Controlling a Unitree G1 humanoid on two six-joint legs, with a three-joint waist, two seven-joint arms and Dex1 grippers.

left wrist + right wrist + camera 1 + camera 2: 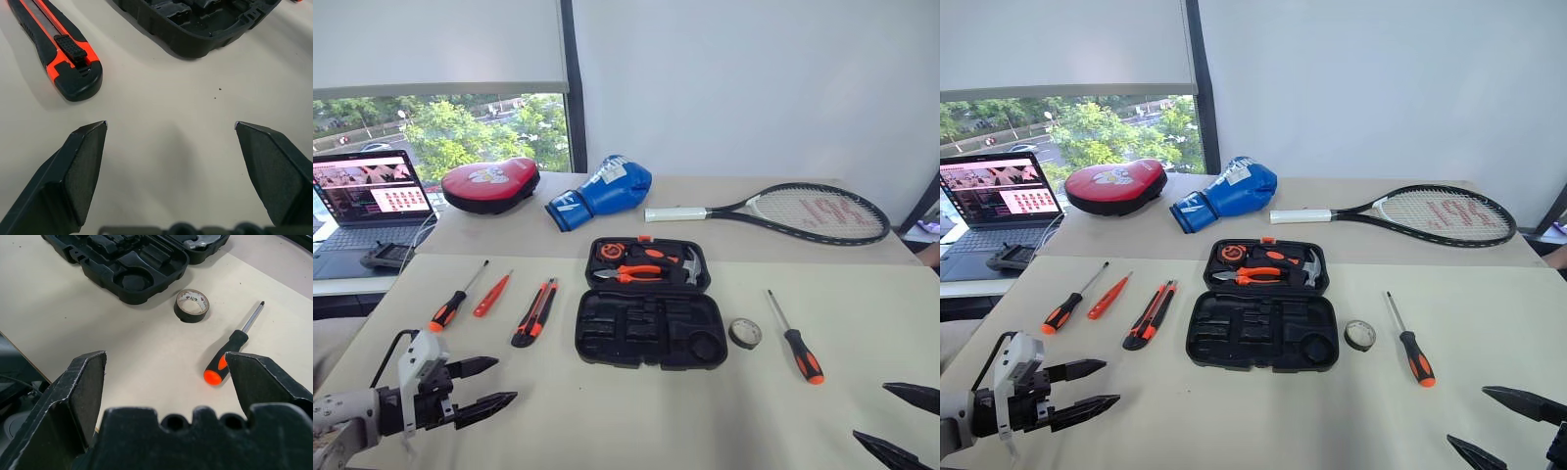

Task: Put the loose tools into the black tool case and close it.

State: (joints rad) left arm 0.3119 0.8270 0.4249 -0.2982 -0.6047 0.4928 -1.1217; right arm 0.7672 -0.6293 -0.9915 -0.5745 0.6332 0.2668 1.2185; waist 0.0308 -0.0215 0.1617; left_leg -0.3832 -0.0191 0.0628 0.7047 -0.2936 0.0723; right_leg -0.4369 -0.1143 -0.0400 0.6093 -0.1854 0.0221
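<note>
1. My left gripper [492, 382] hovers at the lower left of the frame, fingers spread wide and empty, pointing toward the middle of the table [607, 421].

2. My right gripper [1500, 425] sits at the lower right edge, jaws likewise parted with nothing between them.

3. Just above and right of my left gripper lies the single utility knife. Its long axis runs up the frame, tilted slightly right, with the butt end toward me. In the left wrist view a knife butt [73, 68] lies just beyond one fingertip [88, 161].

4. Further toward the upper left lie the small orange screwdriver [492, 294] and the longer screwdriver [455, 302], both slanting the same way with handles nearer me.

5. The black tool case [646, 304] lies open in the centre of the frame. Its far half holds pliers and a hammer; the near half shows empty moulded slots.

6. Right of the case sits the tape roll [745, 333], and beyond it the third screwdriver [796, 341], handle toward my right gripper, shaft pointing up the frame.

7. Nothing loose is stowed yet. I judge the knife belongs to my left gripper, being nearest; it would need to turn its fingers across its long axis. The tape and the lone screwdriver fall to my right gripper.
</note>
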